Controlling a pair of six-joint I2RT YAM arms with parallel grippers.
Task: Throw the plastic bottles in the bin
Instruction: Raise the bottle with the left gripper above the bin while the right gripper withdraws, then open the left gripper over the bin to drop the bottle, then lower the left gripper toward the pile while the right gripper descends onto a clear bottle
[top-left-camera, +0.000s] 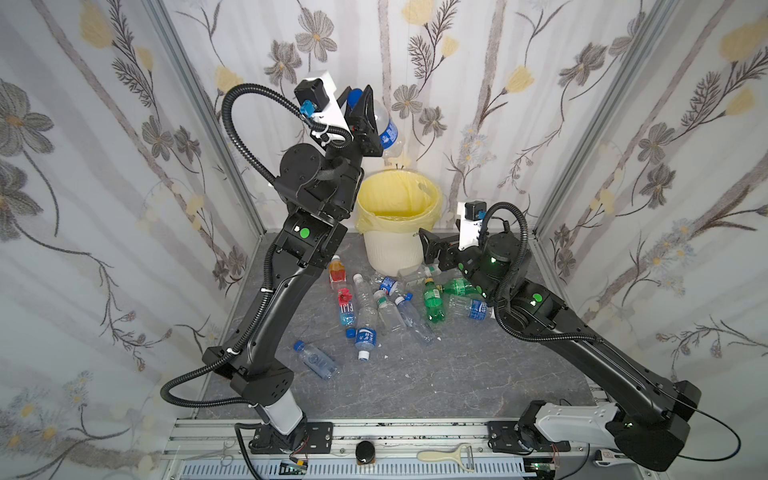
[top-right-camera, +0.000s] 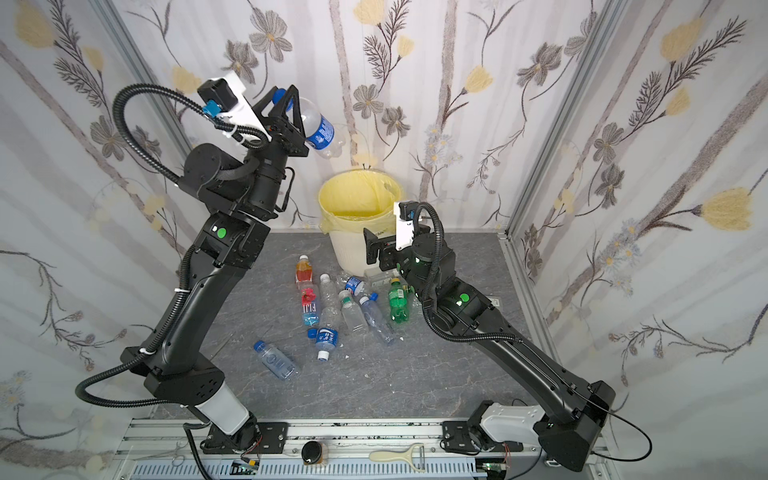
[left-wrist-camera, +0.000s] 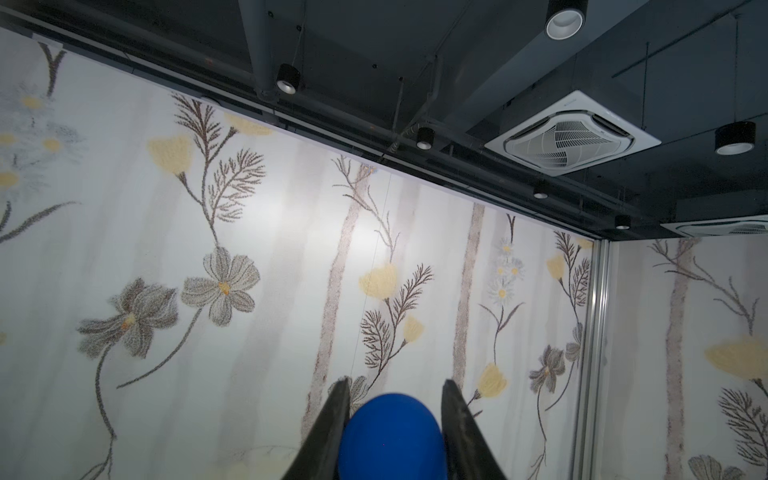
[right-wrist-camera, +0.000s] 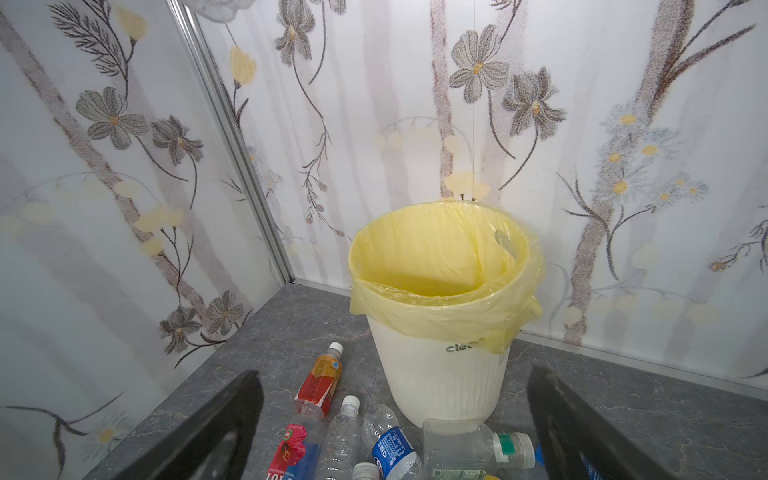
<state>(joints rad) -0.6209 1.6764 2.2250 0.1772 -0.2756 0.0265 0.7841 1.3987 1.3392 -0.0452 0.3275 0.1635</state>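
The left pincer (top-left-camera: 360, 104) is clamped near the neck of a clear plastic bottle with blue cap and label (top-left-camera: 387, 131), held well above the round cream-white ribbed bin with its yellow bag (top-left-camera: 392, 253). The right pincer (top-left-camera: 430, 247) hangs beside the bin, jaws wide apart, empty. The other plastic bottles (top-left-camera: 365, 303) lie on the grey worktop (top-left-camera: 457, 374) before the bin.

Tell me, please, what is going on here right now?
The left gripper is shut on a blue-capped bottle, raised well above the rim of the bin. The right gripper hangs open, low beside the bin, over the other bottles lying on the table. No bottle shows in the visible part of the bin.
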